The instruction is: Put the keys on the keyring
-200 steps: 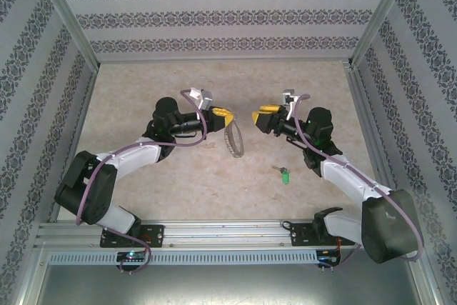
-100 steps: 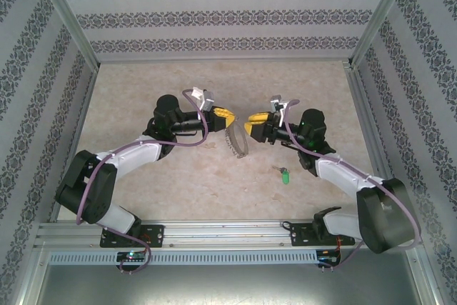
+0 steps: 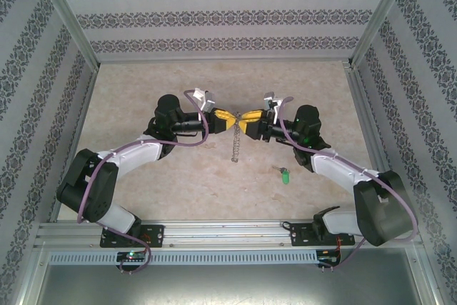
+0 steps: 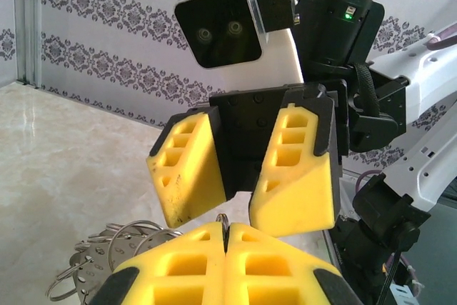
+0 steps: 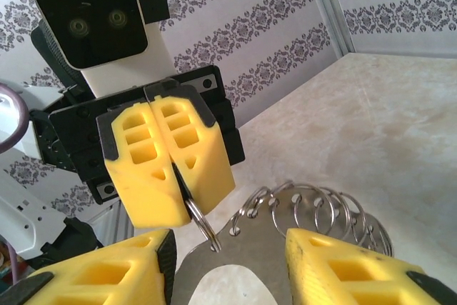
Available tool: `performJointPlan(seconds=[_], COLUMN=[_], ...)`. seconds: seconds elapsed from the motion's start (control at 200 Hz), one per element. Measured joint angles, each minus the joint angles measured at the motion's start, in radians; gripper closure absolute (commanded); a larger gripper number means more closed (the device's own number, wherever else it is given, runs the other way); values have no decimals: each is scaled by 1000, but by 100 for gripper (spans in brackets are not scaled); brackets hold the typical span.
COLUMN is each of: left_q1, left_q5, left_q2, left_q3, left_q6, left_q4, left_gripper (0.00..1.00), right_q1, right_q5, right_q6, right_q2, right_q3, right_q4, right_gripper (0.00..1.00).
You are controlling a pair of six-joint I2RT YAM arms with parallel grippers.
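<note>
Table [image 3: 143, 91]: pale beige top with a marbled, stone-like pattern; faint sheen in the left wrist view
Near edge: a silver metal rail [image 3: 228, 232] runs across it from left to right
Lying on it: one small key [image 3: 284, 175]; in the right half; closer to the rail than to the far edge
Key: bright green head toward the rail; short dark shank pointing away to the far left; flat on the top; touching nothing else
</note>
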Motion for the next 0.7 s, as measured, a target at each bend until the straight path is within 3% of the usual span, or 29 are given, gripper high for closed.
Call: performJointPlan(seconds=[0.255, 0.635, 0.699], left_q1=[0, 2, 2], left_q5=[16, 10, 8], left_q2=[9, 9, 9], left_q3=[11, 13, 13], left_q6=[-12, -33, -34], left_q4=[0, 0, 0], left_gripper=[100, 100, 100], right_q1=[22, 28, 28], right_q5=[-4, -29, -30], right_q6=[0, -5, -7], right_q2=[24, 24, 24], right_q3=[20, 24, 24], right_q4=[14, 36, 37], right_gripper=[63, 100, 100])
